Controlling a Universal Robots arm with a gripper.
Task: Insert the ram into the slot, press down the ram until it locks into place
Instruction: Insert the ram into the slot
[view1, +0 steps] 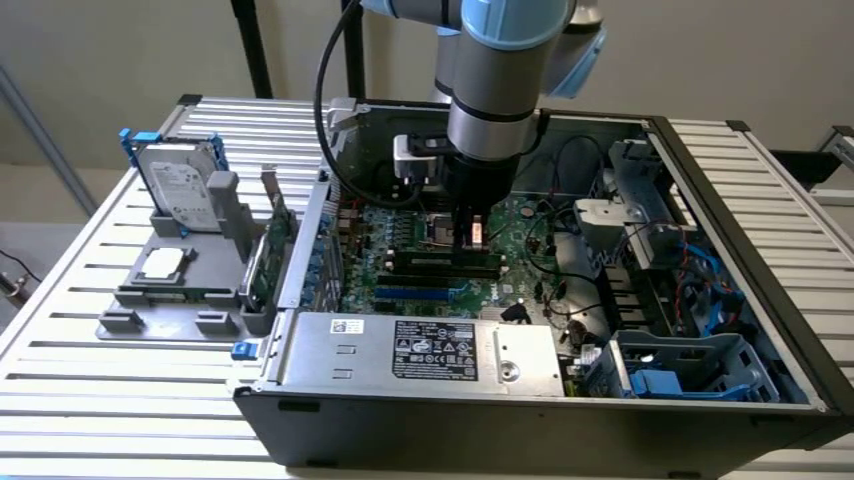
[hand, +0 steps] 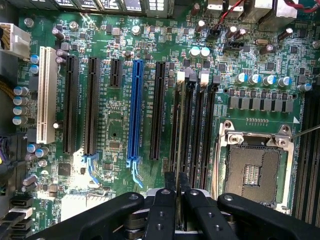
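As hand (hand: 177, 181) clasps ram (hand: 178, 150), in slot (hand: 173, 120)

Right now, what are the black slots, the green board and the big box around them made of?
The black slots look like matt moulded plastic, with clips at the ends. The green board seems a glossy lacquered circuit board, with fine printed lines and soldered parts. The box is probably dark painted sheet metal: thin, flat, folded walls.

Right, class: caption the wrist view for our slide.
Gripper holds ram edge-on at the black slots beside the CPU socket.
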